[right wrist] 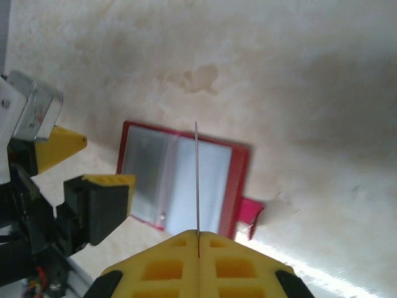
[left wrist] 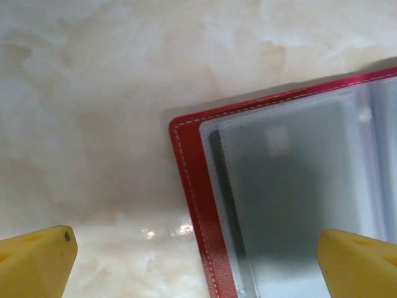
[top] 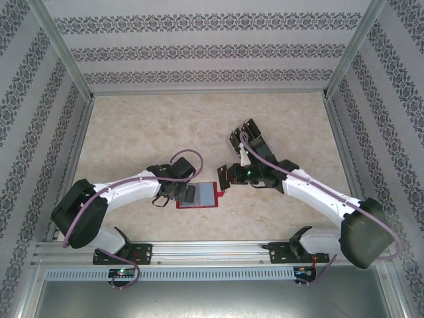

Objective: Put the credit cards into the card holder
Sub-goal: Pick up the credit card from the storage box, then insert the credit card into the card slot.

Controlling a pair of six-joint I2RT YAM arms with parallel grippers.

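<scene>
The card holder [top: 207, 196] lies open on the table, a red wallet with grey translucent pockets facing up and its snap tab [right wrist: 249, 213] sticking out on one side. My left gripper [top: 181, 192] is open and low over the holder's left end; its yellow fingertips [left wrist: 35, 261] straddle the red stitched edge [left wrist: 192, 186]. A dark strip shows inside the nearest pocket [left wrist: 291, 186]. My right gripper [right wrist: 198, 238] is shut on one credit card [right wrist: 196, 180], seen edge-on as a thin upright line above the open holder [right wrist: 186, 180]. The right gripper [top: 228, 177] hovers just right of the holder.
The pale marble-patterned table [top: 132, 132] is ringed by aluminium rails [top: 199, 250] and patterned walls [top: 212, 53]. The left gripper [right wrist: 80, 167] is close to the held card in the right wrist view. Purple cables [top: 189, 159] loop over both arms.
</scene>
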